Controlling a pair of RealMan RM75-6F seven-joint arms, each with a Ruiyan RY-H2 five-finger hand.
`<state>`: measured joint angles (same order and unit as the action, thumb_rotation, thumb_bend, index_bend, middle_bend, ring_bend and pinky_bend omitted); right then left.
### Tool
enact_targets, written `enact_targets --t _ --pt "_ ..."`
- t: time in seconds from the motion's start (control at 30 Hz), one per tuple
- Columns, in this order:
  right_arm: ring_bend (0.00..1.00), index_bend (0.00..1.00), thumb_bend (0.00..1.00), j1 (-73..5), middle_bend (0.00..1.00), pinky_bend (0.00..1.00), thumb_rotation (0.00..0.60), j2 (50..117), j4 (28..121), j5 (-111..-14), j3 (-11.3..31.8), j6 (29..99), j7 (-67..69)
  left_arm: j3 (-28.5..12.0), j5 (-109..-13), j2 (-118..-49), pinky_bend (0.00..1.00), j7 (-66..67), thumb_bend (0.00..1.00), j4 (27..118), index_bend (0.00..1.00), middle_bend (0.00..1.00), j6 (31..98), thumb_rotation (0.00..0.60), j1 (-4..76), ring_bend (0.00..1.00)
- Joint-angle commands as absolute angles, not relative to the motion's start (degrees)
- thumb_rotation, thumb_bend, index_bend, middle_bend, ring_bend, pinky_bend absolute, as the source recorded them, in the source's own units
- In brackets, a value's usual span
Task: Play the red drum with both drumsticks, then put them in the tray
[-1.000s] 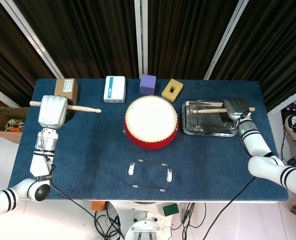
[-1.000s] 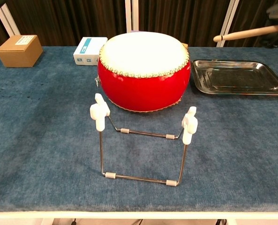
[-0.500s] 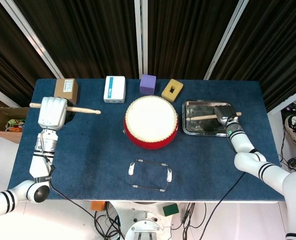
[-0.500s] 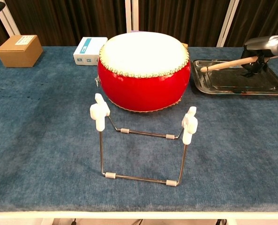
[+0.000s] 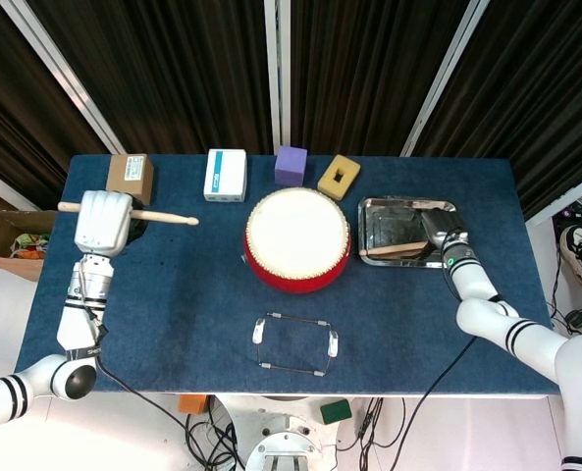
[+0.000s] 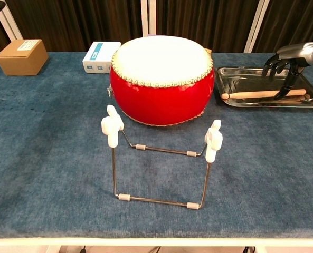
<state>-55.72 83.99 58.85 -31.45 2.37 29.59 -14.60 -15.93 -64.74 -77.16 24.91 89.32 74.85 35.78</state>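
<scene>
The red drum with its white skin stands mid-table. My left hand is at the table's left and grips a wooden drumstick, held level with its tip toward the drum. The second drumstick lies flat in the metal tray, right of the drum. Just above the handle end of that drumstick is my right hand, fingers apart and pointing down, holding nothing.
Along the back edge stand a cardboard box, a white box, a purple block and a yellow block. A wire stand sits in front of the drum.
My right hand brought its drumstick down into the tray and let go; the stick now lies flat there. The left hand and its stick have barely moved.
</scene>
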Motion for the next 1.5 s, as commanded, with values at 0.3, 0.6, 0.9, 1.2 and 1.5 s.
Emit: enact_targets --t 0.3,0.6,0.9,1.2,1.5 --pt "0.14 0.26 0.12 -51.3 0.35 0.27 0.6 63.1 91.7 -44.4 7.0 46.8 -14.2 -15.8 -63.8 -78.4 1.0 28.6 0.37 88.7 1.0 1.0 70.3 0.6 38.9 1.0" --pt "0.17 0.3 0.18 -53.6 0.4 0.3 0.6 56.4 106.2 -41.3 12.9 48.0 -14.0 -18.4 -57.3 -81.2 1.0 33.2 0.37 88.7 1.0 1.0 64.5 0.6 44.3 1.0" --pt "0.21 0.34 0.2 -65.9 0.44 0.34 0.6 62.7 107.9 -25.9 16.1 49.9 -22.5 -20.5 -50.5 -85.4 1.0 37.9 0.37 86.2 1.0 1.0 62.9 0.6 49.6 1.0" --pt "0.21 0.38 0.26 -76.4 0.45 0.34 0.6 71.5 103.8 -11.8 17.8 56.3 -31.2 -20.6 -47.8 -87.4 1.0 39.8 0.37 85.8 1.0 1.0 64.1 0.6 51.8 1.0" --pt "0.22 0.43 0.3 -80.6 0.47 0.34 0.6 78.5 97.7 -6.7 20.4 59.0 -33.2 -20.3 -45.9 -88.9 1.0 42.4 0.37 85.6 0.99 1.0 65.4 0.6 53.8 1.0"
